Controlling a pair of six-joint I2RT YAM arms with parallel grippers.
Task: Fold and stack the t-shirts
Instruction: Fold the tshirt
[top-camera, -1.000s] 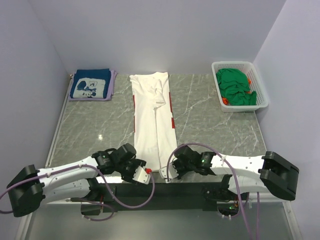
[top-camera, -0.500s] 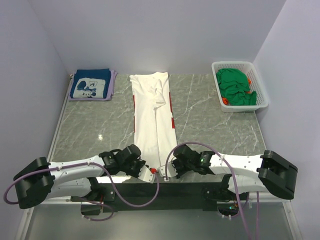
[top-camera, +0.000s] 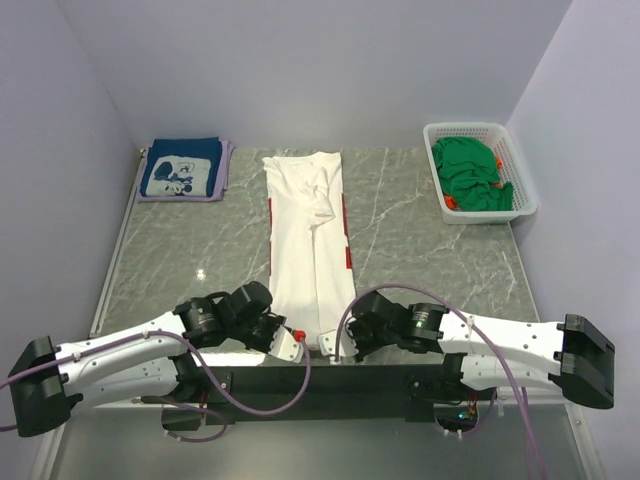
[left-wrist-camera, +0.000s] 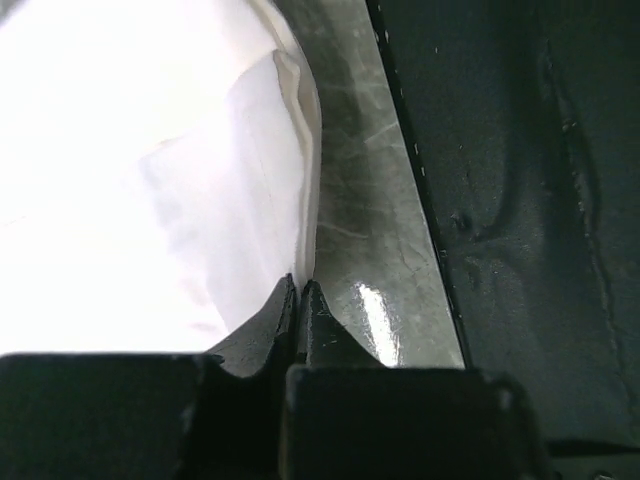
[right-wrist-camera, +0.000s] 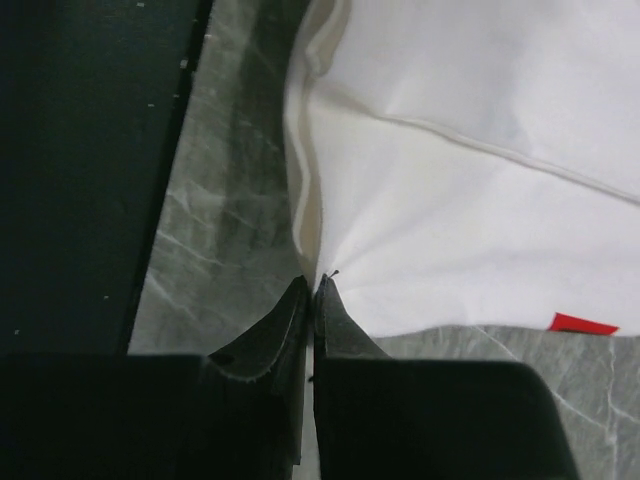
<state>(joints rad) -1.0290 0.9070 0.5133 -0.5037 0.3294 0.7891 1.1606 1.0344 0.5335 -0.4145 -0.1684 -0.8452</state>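
at the near edge of the surface (top-camera: 420, 250), i have both tools on the bottom hem of the white t-shirt (top-camera: 310, 250). the left tool (left-wrist-camera: 298, 287) is clenched on the left corner of the hem, and the right tool (right-wrist-camera: 312, 283) is clenched on the right corner. in each wrist view the cloth gathers into small folds right at the tips, so i judge that both pinches are real. the shirt lies as a long narrow strip from the near edge toward the far side, with the sleeves turned in and red print showing along both sides. i hold the two corners so that the hem can be carried toward the collar evenly, without a twist. the navy t-shirt (top-camera: 180, 170) lies folded at the far left corner, where i think the stack should grow. the green t-shirts (top-camera: 470, 175) wait in the basket (top-camera: 525, 190) at the far right.
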